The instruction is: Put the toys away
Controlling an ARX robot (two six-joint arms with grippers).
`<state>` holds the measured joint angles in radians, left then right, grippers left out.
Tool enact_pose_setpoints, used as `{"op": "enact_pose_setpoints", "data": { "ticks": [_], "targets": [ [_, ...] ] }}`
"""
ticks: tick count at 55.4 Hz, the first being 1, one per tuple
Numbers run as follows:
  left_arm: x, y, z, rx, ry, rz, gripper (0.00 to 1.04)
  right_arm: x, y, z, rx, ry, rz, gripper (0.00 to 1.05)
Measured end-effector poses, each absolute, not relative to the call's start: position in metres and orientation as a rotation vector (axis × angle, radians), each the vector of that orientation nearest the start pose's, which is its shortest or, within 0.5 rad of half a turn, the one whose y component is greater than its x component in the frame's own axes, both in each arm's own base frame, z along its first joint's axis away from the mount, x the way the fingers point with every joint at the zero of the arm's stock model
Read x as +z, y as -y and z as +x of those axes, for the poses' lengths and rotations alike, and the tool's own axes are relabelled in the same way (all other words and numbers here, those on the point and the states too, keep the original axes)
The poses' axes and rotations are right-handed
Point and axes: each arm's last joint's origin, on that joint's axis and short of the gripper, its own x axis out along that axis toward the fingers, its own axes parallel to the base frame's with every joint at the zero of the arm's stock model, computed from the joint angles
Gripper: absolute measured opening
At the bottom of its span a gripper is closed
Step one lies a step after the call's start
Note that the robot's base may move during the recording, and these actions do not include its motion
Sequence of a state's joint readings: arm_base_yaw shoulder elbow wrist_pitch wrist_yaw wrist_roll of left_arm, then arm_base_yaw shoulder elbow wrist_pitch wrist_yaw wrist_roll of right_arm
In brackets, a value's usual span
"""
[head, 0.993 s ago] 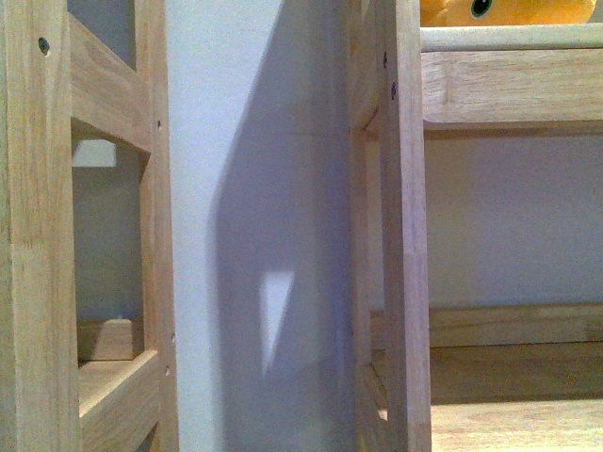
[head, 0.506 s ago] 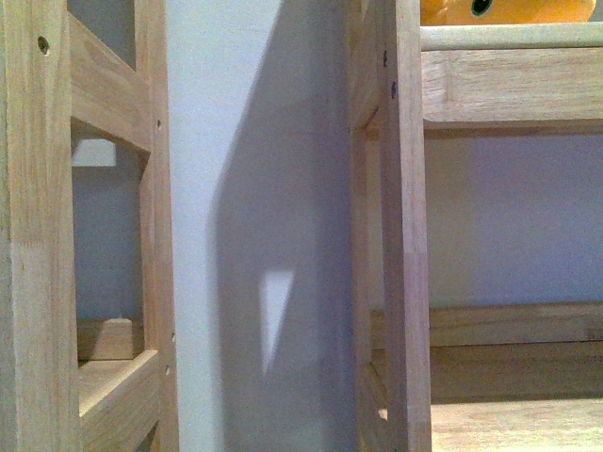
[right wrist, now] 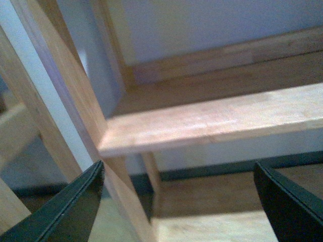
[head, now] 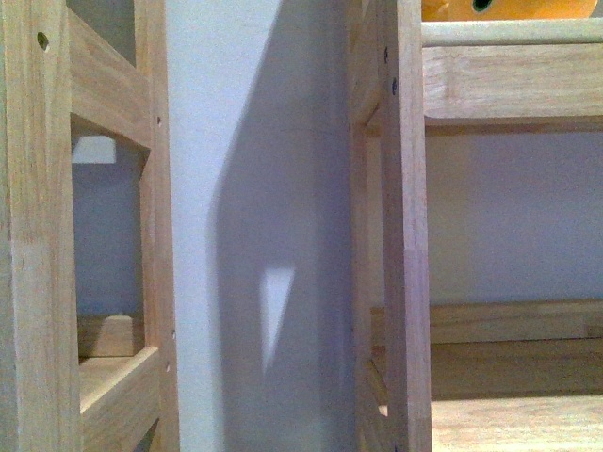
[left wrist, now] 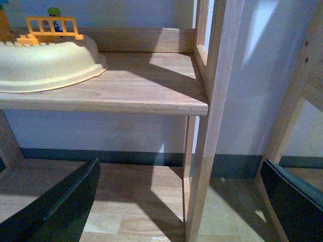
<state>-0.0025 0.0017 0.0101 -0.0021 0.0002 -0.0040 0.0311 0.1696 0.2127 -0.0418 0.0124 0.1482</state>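
Only the bottom edge of the orange-yellow plush toy [head: 513,8] shows, lying on the upper shelf board [head: 509,80] of the right wooden rack at the top right of the front view. Neither gripper appears in that view. My left gripper [left wrist: 179,169] is open, its dark fingers [left wrist: 63,204] spread either side of a wooden rack post [left wrist: 207,126], holding nothing. My right gripper [right wrist: 177,171] is open too, empty, facing a bare shelf board [right wrist: 217,126] low in a rack.
Two pale wooden racks [head: 42,235] stand close in front with a white wall [head: 236,188] between them. A cream bowl-shaped base [left wrist: 48,63] carrying an orange toy fence [left wrist: 52,26] sits on a shelf. The wooden floor [left wrist: 136,201] lies below.
The front view has shifted slightly, so the plush sits higher in the frame and less of it shows. Nothing was grasped or let go.
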Motion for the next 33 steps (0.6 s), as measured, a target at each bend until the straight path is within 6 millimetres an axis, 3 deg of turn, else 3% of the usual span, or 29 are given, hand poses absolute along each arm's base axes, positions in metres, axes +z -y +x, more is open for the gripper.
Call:
{"op": "enact_pose_setpoints", "data": {
  "ticks": [11, 24, 33],
  "targets": [
    [0.167, 0.000, 0.097, -0.002, 0.006, -0.004, 0.98, 0.201, 0.000, 0.098, 0.003, -0.007, 0.026, 0.43],
    [0.167, 0.000, 0.097, -0.002, 0.006, -0.004, 0.98, 0.188, 0.000, 0.098, 0.002, -0.010, 0.009, 0.04],
    [0.167, 0.000, 0.097, -0.002, 0.006, -0.004, 0.98, 0.184, 0.000, 0.098, 0.002, -0.009, 0.006, 0.03]
  ]
}}
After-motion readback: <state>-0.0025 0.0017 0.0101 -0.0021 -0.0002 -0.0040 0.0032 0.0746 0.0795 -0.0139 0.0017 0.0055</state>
